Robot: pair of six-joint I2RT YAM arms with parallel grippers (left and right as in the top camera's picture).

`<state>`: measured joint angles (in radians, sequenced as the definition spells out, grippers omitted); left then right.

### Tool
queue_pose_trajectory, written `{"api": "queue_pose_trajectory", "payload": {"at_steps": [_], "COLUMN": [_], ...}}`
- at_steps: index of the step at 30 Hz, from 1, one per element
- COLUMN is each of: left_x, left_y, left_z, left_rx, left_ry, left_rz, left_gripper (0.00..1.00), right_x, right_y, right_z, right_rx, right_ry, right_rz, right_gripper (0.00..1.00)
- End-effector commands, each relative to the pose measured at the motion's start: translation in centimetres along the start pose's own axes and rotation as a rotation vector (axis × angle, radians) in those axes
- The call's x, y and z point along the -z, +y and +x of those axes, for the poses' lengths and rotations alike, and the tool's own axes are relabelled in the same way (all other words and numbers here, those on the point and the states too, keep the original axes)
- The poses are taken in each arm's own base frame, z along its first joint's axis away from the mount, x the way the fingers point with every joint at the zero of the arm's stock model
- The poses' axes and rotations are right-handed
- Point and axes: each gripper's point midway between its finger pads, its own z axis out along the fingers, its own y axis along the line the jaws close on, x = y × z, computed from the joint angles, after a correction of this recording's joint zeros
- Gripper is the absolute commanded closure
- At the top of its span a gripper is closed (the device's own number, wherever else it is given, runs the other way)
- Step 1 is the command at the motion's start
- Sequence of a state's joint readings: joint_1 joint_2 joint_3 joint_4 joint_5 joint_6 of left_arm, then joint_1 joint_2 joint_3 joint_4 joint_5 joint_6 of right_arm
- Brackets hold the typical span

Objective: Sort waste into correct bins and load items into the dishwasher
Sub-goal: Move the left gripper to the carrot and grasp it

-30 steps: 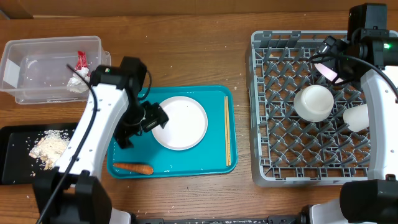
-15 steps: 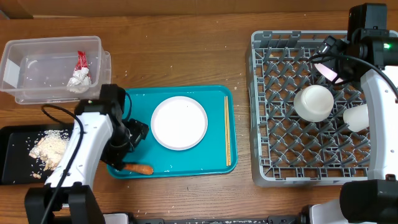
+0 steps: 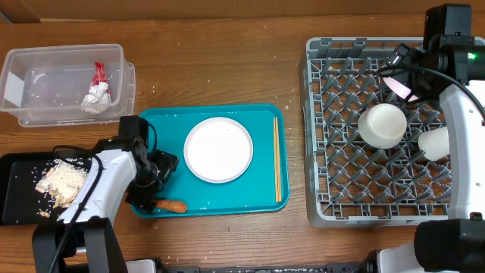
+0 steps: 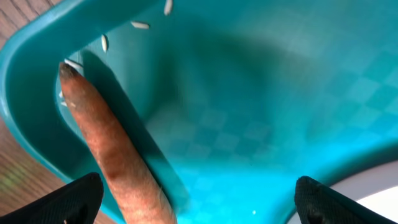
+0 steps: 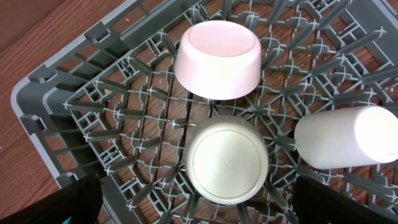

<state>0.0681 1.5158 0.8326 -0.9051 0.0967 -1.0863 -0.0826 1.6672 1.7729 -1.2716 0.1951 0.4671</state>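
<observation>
At far left we see the food scraps (image 3: 59, 182) in the black tray (image 3: 15, 208), and the red wrapper (image 3: 99, 73) and paper ball (image 3: 96, 99) in the clear tub (image 3: 61, 50). Our left gripper (image 4: 199, 198) hangs released over the teal tray (image 3: 227, 197), at its near-left corner, with the carrot (image 4: 118, 162) between its spread fingers (image 4: 74, 199). The plate (image 3: 219, 149) and chopsticks (image 3: 276, 159) lie on that tray. Over the rack (image 3: 318, 205), which holds a bowl (image 5: 216, 59) and two cups (image 5: 227, 158), our right gripper (image 5: 199, 202) is spread, empty.
</observation>
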Motion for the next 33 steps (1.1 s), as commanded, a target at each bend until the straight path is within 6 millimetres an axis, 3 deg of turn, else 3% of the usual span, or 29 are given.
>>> {"api": "queue_pose_trajectory", "payload": {"at_steps": [1,8,15,33], "left_x": [-0.1,-0.4,-2.4,-2.5], "left_y": [0.2,0.2,1.5,-1.3], "left_z": [-0.2,0.0,0.4,-1.1], "left_rx": [0.013,0.030,0.060,0.057], "left_ry": [-0.011,-0.005,0.000,-0.062], "left_rz": [0.008,0.012,0.001,0.129], "left_gripper": [0.00,0.00,0.00,0.00], "right_x": [1.2,1.2,1.2,1.2], "right_y": [0.0,0.0,0.0,0.0], "right_z": [-0.8,-0.8,-0.8,-0.8], "right_rx": [-0.007,-0.007,-0.007,-0.007], "right_ry": [-0.043,-0.043,-0.043,-0.043], "right_rz": [-0.011,-0.011,-0.011,-0.011], "right_gripper": [0.00,0.00,0.00,0.00]}}
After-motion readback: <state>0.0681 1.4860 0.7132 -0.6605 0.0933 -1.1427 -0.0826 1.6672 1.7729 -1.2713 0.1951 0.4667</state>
